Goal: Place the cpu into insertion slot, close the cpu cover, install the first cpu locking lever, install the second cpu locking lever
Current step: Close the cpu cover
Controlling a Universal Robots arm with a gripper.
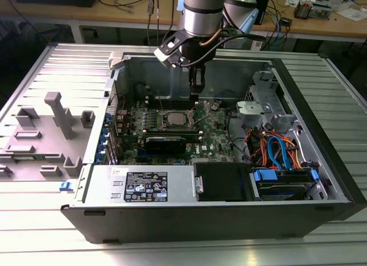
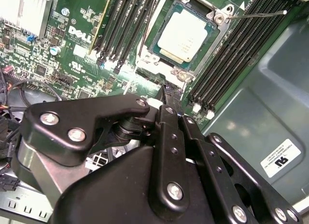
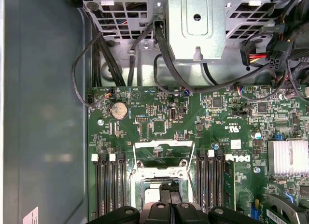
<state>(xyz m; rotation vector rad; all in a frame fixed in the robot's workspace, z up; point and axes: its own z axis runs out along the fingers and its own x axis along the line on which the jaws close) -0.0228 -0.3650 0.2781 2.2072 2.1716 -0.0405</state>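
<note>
Second wrist view: we find the cpu point(image 2: 183, 35) seated flat in the insertion slot point(image 2: 219, 18), silver top bare. The cpu cover point(image 3: 164, 144) appears in the first wrist view as a frame just past the slot; its tilt we cannot tell. The gripper point(image 2: 168, 91) hangs at the slot's edge, fingers drawn together, gripping nothing we can see. Black memory slots point(image 2: 231, 55) flank the slot; a thin lever rod point(image 2: 260, 13) crosses one bank. A grey case wall point(image 1: 166, 77) closes the far side, a drive cage point(image 1: 261, 114) the exterior view's right.
</note>
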